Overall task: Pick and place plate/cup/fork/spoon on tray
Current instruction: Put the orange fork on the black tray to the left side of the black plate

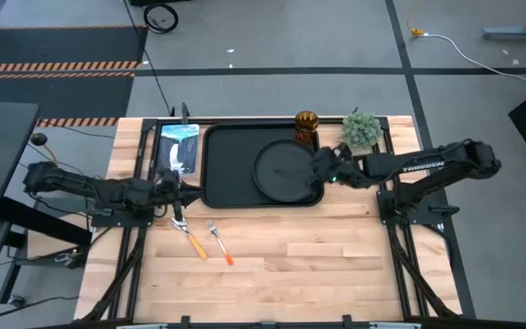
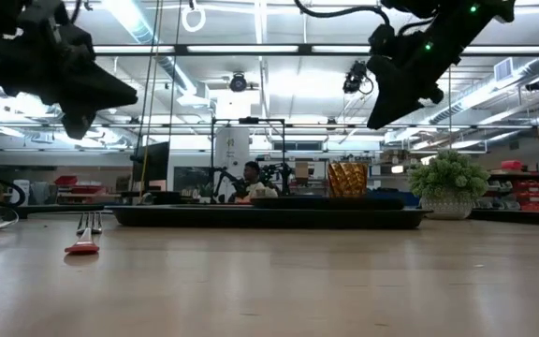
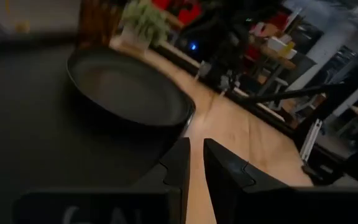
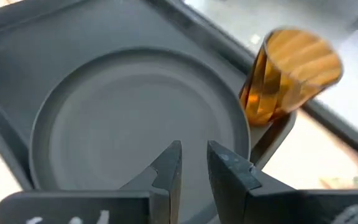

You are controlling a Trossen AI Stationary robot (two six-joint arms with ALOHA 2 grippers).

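The black tray (image 1: 222, 155) lies at the table's far middle. The round black plate (image 1: 286, 171) lies flat on its right half. The amber cup (image 1: 306, 126) stands upright at the tray's far right corner; whether inside the rim, I cannot tell. The fork (image 1: 219, 245) and the spoon (image 1: 190, 239) lie on the wood near the tray's left near corner. My right gripper (image 1: 320, 169) hovers above the plate's right edge, fingers nearly together and empty (image 4: 194, 165). My left gripper (image 1: 179, 194) hovers above the wood by the tray's left near corner, also nearly closed and empty (image 3: 196, 165).
A small green plant (image 1: 362, 130) stands right of the cup. A blue-white picture card (image 1: 179, 146) lies left of the tray. Bare wood (image 1: 336, 256) spreads across the table's near right. A person sits far off in the room (image 2: 249, 176).
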